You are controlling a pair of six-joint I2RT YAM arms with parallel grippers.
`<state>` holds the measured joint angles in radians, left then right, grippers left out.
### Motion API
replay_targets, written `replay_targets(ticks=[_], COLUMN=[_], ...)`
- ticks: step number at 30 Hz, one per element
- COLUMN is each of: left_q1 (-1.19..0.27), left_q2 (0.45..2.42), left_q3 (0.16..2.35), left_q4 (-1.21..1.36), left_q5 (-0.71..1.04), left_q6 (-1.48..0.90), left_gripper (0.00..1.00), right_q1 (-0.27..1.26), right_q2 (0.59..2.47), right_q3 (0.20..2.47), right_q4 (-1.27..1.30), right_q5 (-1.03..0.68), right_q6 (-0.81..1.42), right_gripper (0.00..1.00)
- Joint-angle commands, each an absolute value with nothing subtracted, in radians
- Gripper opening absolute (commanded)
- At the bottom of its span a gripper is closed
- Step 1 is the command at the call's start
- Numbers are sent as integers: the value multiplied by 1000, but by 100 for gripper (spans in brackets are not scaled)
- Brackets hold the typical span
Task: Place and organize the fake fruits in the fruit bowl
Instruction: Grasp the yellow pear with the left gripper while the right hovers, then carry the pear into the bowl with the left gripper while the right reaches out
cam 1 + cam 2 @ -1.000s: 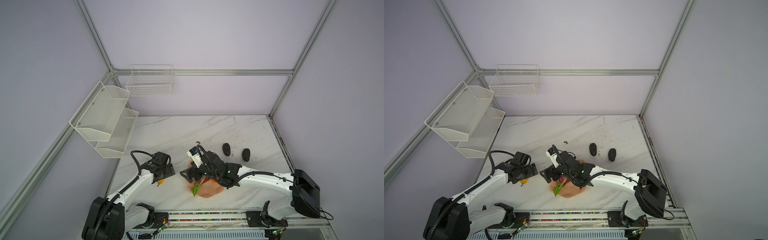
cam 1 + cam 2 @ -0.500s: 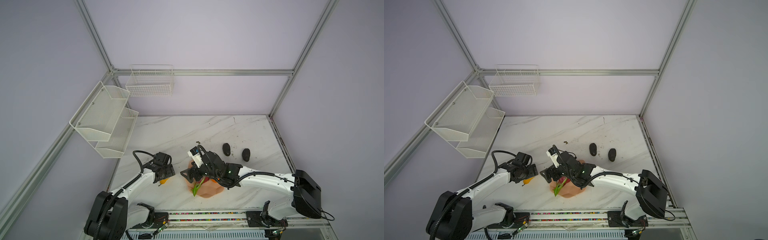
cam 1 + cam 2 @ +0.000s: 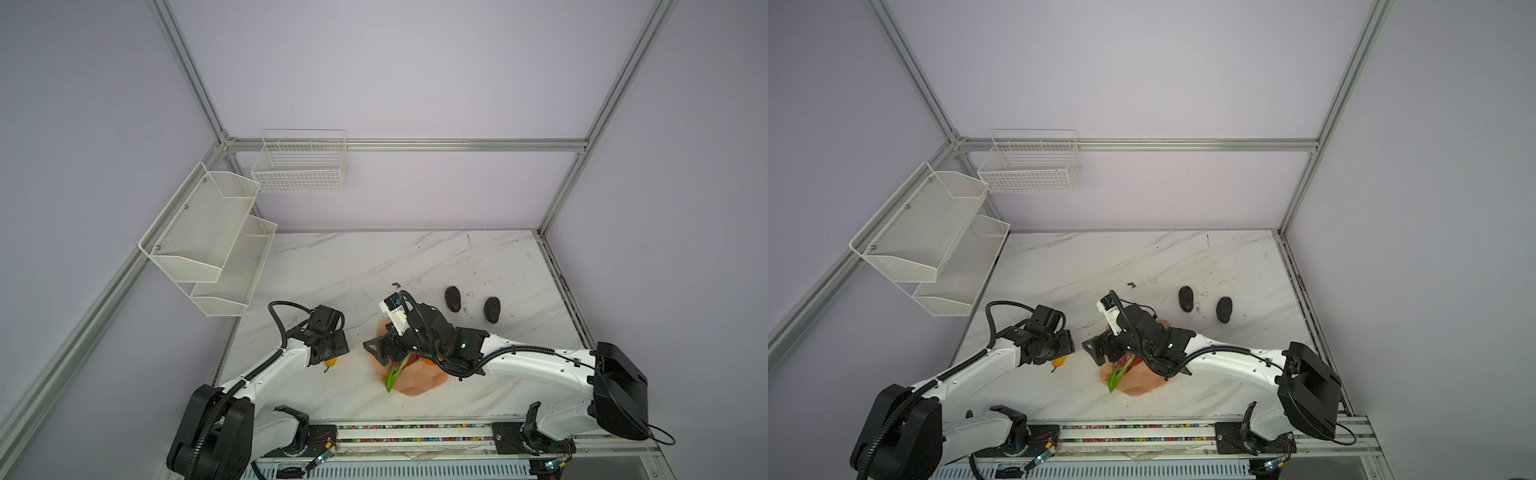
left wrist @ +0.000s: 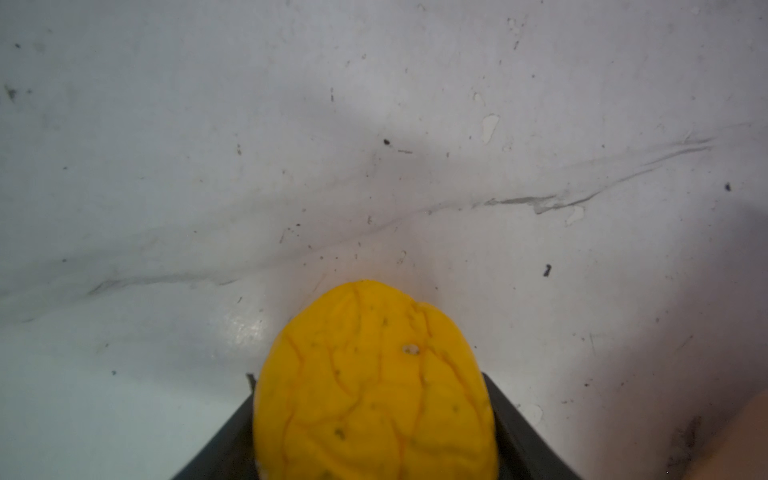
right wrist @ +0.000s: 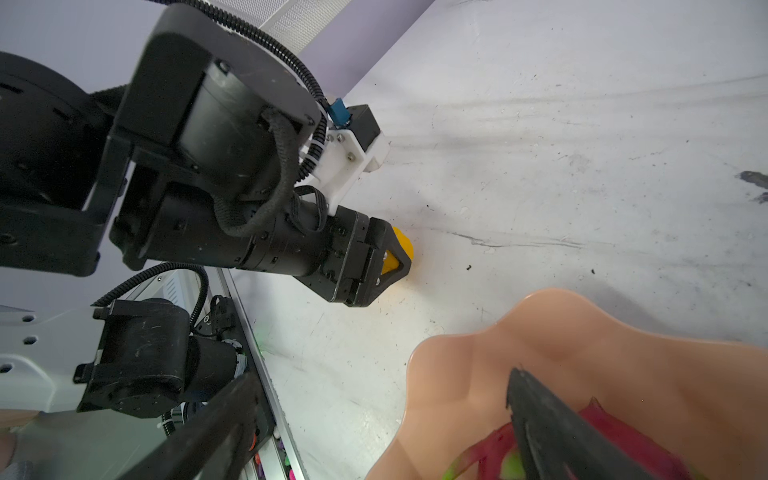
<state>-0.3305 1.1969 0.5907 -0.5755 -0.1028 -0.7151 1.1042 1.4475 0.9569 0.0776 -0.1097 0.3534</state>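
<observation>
Pear [image 4: 374, 386] between closing left gripper [image 5: 398, 261] fingers, nine o'clock of bowl [image 3: 415, 384], largely hidden; right gripper [image 3: 384, 348] agape, empty, masking dragon fruit [image 5: 619, 432].

Both top views high over the near edge, looking down, sharing the whole table [image 3: 374, 257], wrist cameras close above it.

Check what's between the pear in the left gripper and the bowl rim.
Nothing: only bare marble table separates the yellow pear, between the closing fingers of the left gripper, from the fruit bowl. Clearest in the right wrist view.
</observation>
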Motion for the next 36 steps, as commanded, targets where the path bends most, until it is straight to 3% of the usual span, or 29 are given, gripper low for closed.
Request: replay_targets(ticks=[1, 12, 20, 36], left_q1=[-339, -494, -612, -804], left_q2=[1196, 1122, 1182, 1284], left_q3=[580, 794, 924, 996], left_q4=[-554, -603, -623, -709], left_q5=[-85, -42, 38, -89], left_q6=[-684, -534, -468, -534], left_gripper=[55, 53, 53, 60], right_q1=[1079, 846, 832, 824], right_q2=[1419, 1235, 1144, 1089], right_q3=[936, 774, 719, 706], right_q4=[78, 48, 12, -6], right_q5=[-79, -151, -127, -119], right_q6=[403, 491, 513, 520], right_gripper=[97, 97, 96, 97])
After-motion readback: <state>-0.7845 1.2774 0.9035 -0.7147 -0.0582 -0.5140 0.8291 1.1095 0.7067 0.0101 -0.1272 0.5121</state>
